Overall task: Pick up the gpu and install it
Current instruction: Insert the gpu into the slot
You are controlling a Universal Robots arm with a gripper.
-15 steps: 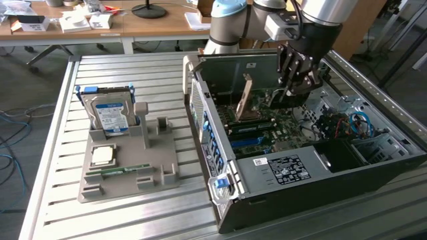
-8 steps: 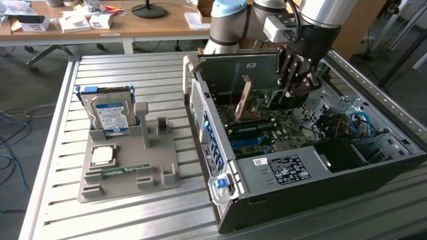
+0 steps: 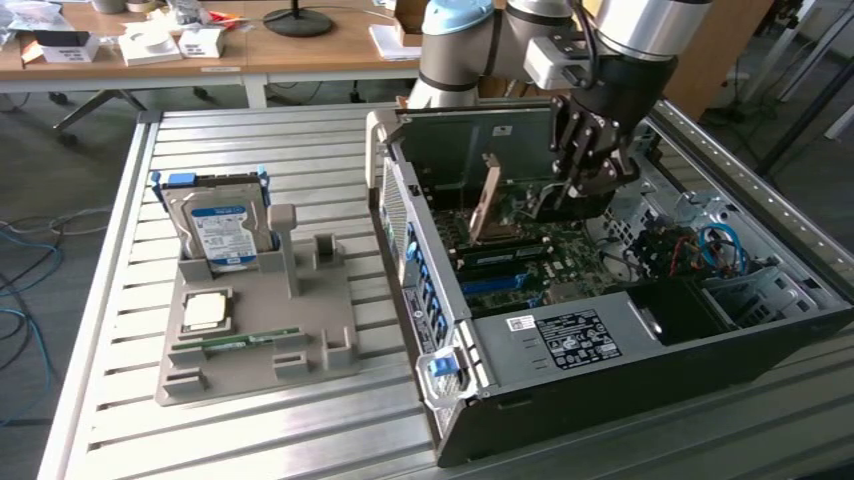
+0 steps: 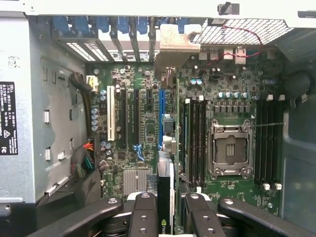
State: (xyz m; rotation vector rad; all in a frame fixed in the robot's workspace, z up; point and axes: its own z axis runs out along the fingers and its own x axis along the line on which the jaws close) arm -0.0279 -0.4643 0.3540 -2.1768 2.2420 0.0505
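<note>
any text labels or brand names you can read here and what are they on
Nothing reads clearly.
Hard drive label: blue and white, print too small.
Sticker on the computer case: too small.
Black sticker: white print, blurred.
Graphics card: green mark, unreadable.

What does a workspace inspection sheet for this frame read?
surface: slatted metal table, holding a grey holder and open PC case.
job's things: gpu on edge over the motherboard inside the case.
clutter: hard drive, processor and memory stick in the holder.
gripper: gripper inside the case at the gpu.
cables: red and blue leads in the case; blue cable on the floor.
surroundings: wooden desk with boxes behind.
</note>
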